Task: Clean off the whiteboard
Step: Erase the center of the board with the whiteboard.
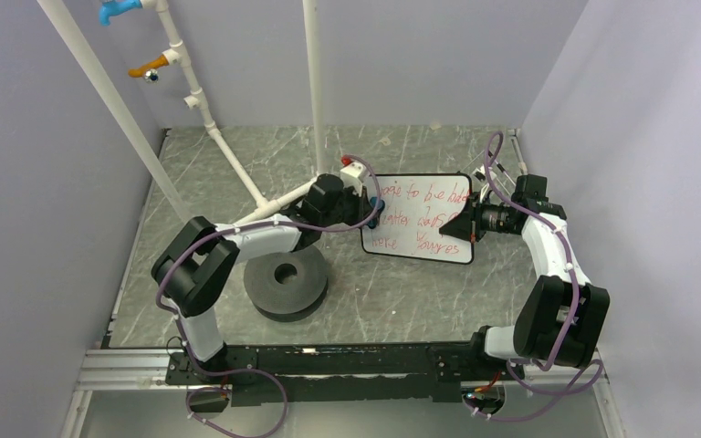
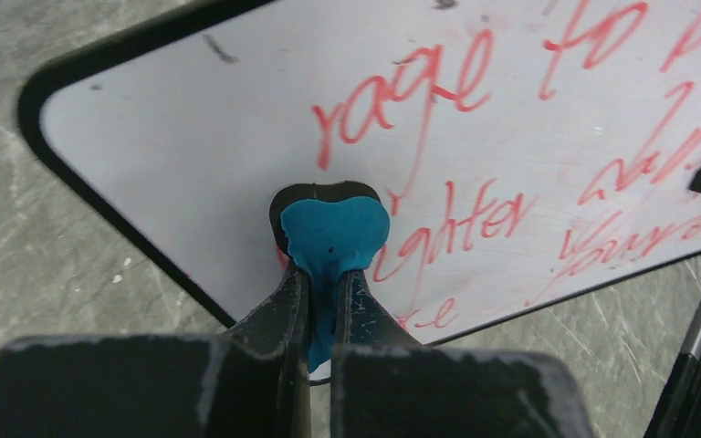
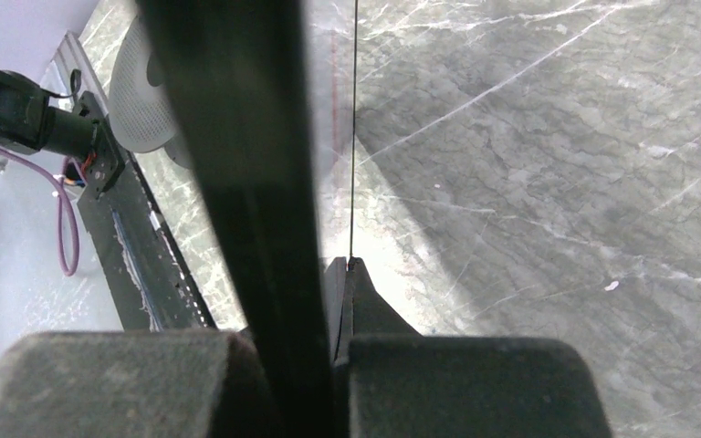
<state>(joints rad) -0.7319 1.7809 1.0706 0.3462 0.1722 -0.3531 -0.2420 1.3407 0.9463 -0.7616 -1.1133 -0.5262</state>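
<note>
Blue eraser on red-lettered whiteboard, marble tabletop.

Right gripper clamped on edge-on whiteboard over grey marbled table

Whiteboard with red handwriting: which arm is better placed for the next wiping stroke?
Left. The left gripper is shut on the small blue-and-black eraser block, set against the white rectangular whiteboard beside the red writing. The right gripper clamps the board's right edge, steadying it.

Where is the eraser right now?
In the left wrist view, the blue eraser sits in the left gripper's fingers, on the whiteboard's left part, below the red word "rage".
</note>
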